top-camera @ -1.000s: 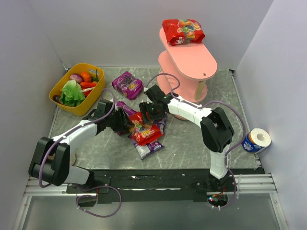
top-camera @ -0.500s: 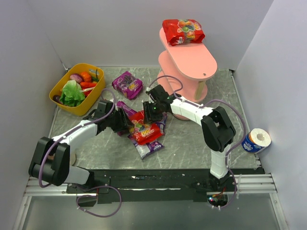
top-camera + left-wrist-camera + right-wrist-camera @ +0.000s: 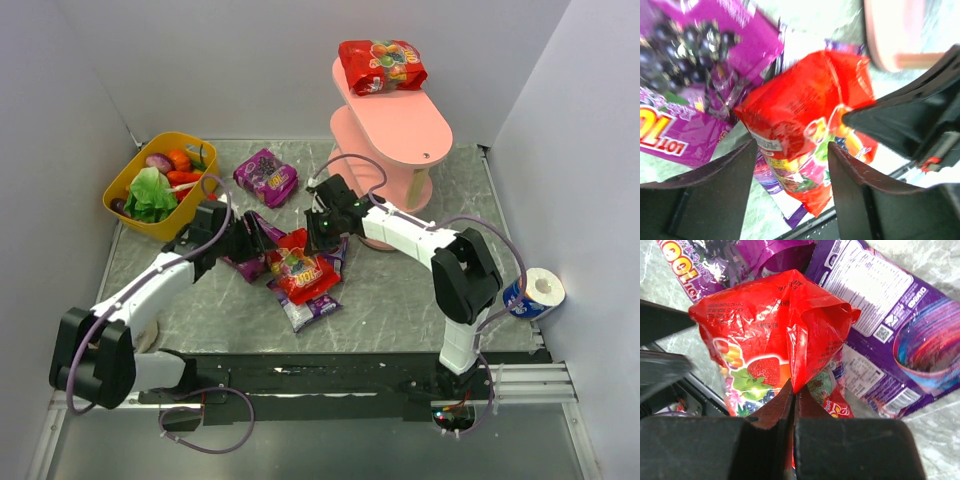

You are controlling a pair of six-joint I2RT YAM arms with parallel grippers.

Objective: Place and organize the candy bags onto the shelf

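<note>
On the grey marbled tabletop (image 3: pixel 400 290), the right claw (image 3: pixel 792 390) is pinched tight on a fold of the glossy red fruit-print candy bag (image 3: pixel 760 335) — the left claw (image 3: pixel 792 155) gapes, straddling one end. Purple plastic packets (image 3: pixel 880 300) lie beneath. Farther back, the pink three-tier shelf (image 3: pixel 400 120) carries a second red fruit-print bag (image 3: pixel 381 66) on top.

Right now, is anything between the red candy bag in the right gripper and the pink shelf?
Nothing visible. The right gripper pinches the red bag; the shelf stands beyond, its top board's near end bare. Another red bag lies on the far end.
</note>
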